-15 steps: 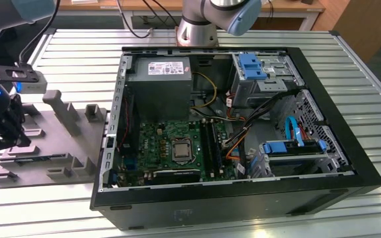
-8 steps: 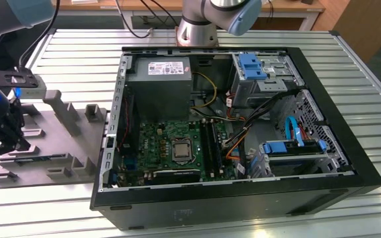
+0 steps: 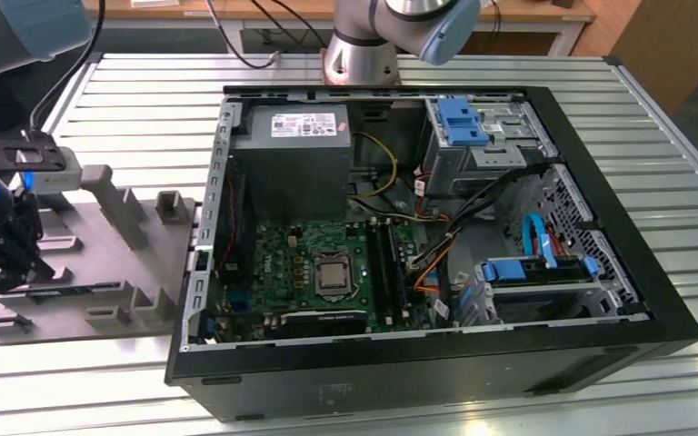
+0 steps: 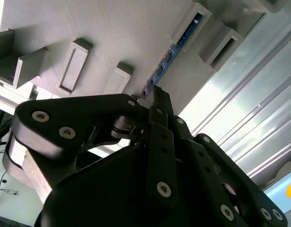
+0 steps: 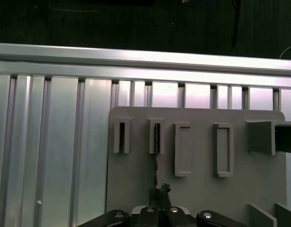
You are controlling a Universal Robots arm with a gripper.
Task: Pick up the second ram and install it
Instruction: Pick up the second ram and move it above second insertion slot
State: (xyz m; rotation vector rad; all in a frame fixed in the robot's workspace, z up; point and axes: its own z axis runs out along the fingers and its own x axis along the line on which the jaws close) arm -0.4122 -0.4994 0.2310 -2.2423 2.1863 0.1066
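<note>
At the exterior view's left, over the grey holder (image 3: 124,222), the gripper (image 3: 7,259) is shut on nothing near the second ram (image 4: 173,49).
In the second wrist view we see its blue edge seated in a slot (image 4: 185,21); the exterior view gives a white label (image 3: 308,124) on the power supply (image 3: 288,177), unreadably small.

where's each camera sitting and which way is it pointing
Exterior view: high up, looking down on the open computer case; arm base and gripper show.
First wrist view: on the wrist, facing down onto the grey holder; gripper tip shows.
Second wrist view: behind the gripper, looking along it at the holder.
Both wrist views share the second ram, jaws shut on nothing.
</note>
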